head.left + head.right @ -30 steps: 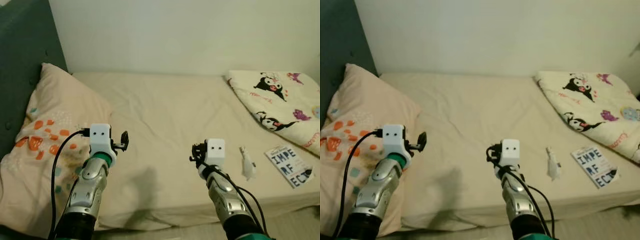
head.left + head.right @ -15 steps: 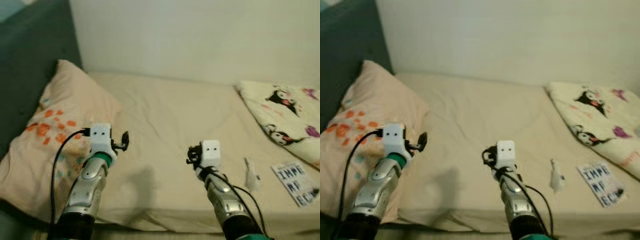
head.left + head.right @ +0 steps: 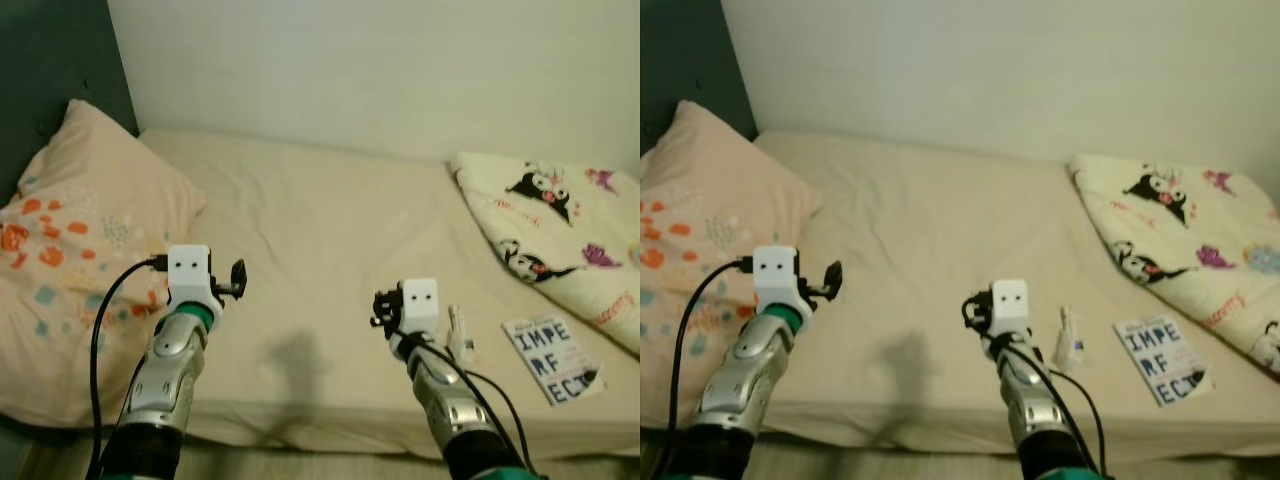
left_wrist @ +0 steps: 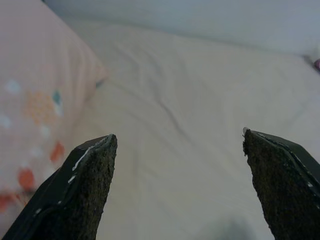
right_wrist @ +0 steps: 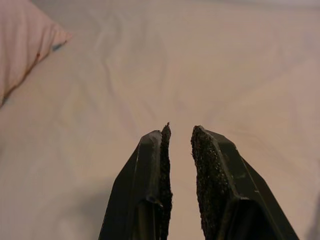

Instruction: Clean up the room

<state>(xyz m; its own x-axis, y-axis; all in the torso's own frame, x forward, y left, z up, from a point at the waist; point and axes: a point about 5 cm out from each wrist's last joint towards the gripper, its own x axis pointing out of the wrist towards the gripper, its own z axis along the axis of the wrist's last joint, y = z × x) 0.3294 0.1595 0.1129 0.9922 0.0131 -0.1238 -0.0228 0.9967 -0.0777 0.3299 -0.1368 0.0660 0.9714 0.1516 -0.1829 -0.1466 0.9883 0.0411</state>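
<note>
In the left eye view a bed [image 3: 330, 250] with a cream sheet runs along a pale wall [image 3: 380, 70], and everything else is placed from it. At its head end, against a dark teal headboard [image 3: 50, 70], lies a peach pillow [image 3: 70, 240] dotted with orange and teal marks. At the opposite end a folded cartoon-print blanket [image 3: 560, 230] lies on the sheet, and on the near edge of the bed beside it rests a book [image 3: 552, 358] with bold block letters on its cover. Just beside the book, toward the middle of the bed, lies a small white crumpled item [image 3: 459, 335], too small to identify. The left gripper [image 3: 237, 277] hovers over the bed near the pillow; the right gripper [image 3: 381, 305] hovers over the near edge, close to the white item, its arm partly in front of it. The right eye view shows the same layout. In the left wrist view the left gripper's fingers [image 4: 85, 190] stand wide apart, released, over bare sheet with the pillow to one side. In the right wrist view the right gripper's fingers [image 5: 155, 185] are nearly together with a thin gap, holding nothing, above creased sheet.
</note>
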